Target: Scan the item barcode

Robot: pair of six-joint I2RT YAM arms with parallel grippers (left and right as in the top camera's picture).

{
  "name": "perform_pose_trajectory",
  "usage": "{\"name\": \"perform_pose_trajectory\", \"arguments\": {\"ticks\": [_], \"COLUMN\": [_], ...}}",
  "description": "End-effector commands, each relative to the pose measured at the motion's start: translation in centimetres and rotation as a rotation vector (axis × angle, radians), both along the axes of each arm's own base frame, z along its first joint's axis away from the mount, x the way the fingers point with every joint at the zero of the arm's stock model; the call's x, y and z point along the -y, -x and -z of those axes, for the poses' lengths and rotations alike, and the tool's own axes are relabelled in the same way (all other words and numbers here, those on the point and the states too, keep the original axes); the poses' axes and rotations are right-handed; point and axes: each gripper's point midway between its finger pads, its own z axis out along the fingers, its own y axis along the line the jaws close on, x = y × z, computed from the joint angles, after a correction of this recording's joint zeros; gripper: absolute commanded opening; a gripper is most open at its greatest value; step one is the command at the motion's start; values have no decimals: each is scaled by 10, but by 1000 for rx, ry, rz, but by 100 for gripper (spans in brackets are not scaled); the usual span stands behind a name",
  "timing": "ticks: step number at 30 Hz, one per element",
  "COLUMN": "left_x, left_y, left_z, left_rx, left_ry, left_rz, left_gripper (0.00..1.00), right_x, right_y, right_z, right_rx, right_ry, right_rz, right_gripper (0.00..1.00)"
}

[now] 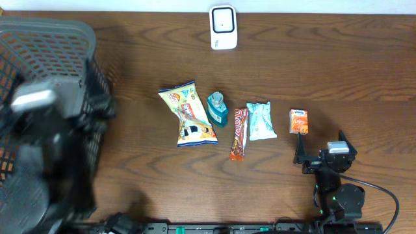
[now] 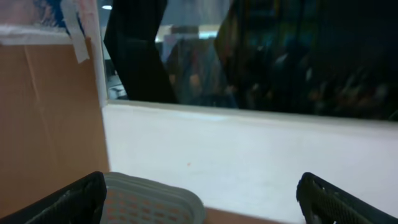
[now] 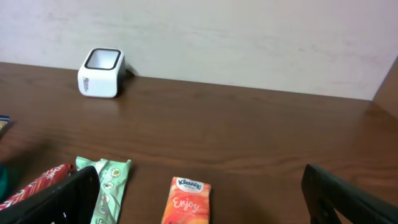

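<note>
Several items lie in a row on the wooden table: a yellow snack bag (image 1: 187, 114), a teal bottle (image 1: 216, 109), a red-brown bar (image 1: 239, 133), a mint-green pack (image 1: 261, 121) and an orange Kleenex pack (image 1: 298, 121). A white scanner (image 1: 223, 27) stands at the far edge. My right gripper (image 1: 322, 144) sits open just in front of the Kleenex pack (image 3: 188, 202), nothing between its fingers. The scanner (image 3: 101, 73) shows far left in the right wrist view. My left gripper (image 2: 202, 205) is open and empty, raised over the basket (image 2: 149, 202).
A large grey mesh basket (image 1: 45, 39) fills the left end of the table, with the blurred left arm (image 1: 45, 97) above it. A white wall runs behind the table. The right arm's base and cable (image 1: 344, 198) sit at the front right.
</note>
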Motion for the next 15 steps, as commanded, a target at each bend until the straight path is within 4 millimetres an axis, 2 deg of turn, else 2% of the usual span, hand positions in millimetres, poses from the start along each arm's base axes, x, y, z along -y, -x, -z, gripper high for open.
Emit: {"name": "perform_pose_trajectory", "arguments": {"ticks": [1,4,9,15], "left_x": [0,-6,0,-3], "left_y": [24,48,81,104], "left_z": [-3,-2,3,17], "left_rx": [78,115,159,185], "left_ry": [108,152,141,165], "left_rz": [111,143,223,215], "left_gripper": [98,98,98,98], "right_x": [0,0,0,0], "right_y": [0,0,0,0], "right_z": [1,1,1,1], "right_rx": [-1,-1,-1,-1], "right_ry": [-2,-2,-2,-2], "right_rz": [1,1,1,1], "right_gripper": [99,99,99,99]}}
